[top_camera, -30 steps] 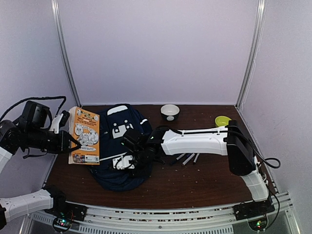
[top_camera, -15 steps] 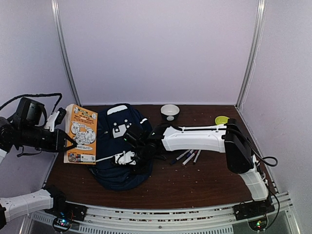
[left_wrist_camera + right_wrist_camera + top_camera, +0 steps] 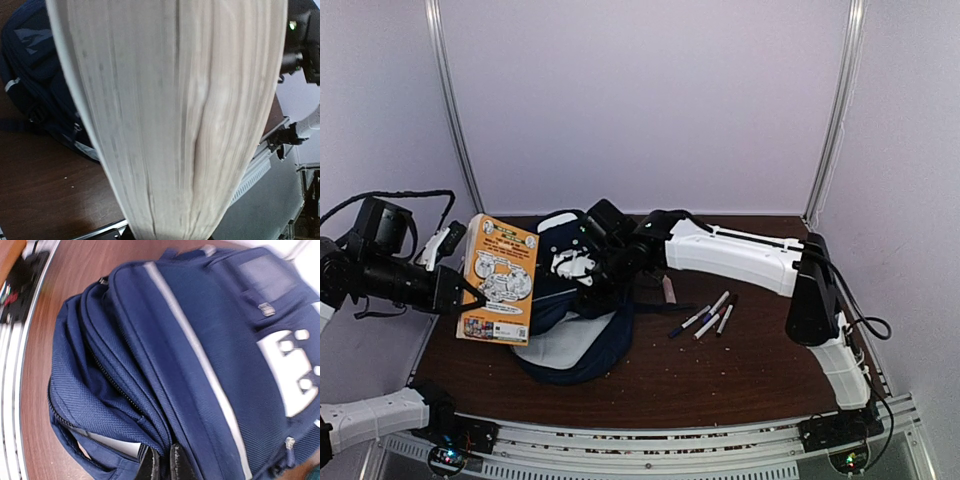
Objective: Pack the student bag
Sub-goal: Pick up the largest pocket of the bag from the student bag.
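The book (image 3: 170, 120) fills the left wrist view, hiding most of the student bag (image 3: 40, 65) behind it.

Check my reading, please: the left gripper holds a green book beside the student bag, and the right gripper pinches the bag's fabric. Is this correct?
Not quite. The book is orange, not green, as the top external view shows. The rest stands: the left gripper holds it beside the student bag, and the right gripper pinches the bag's fabric.
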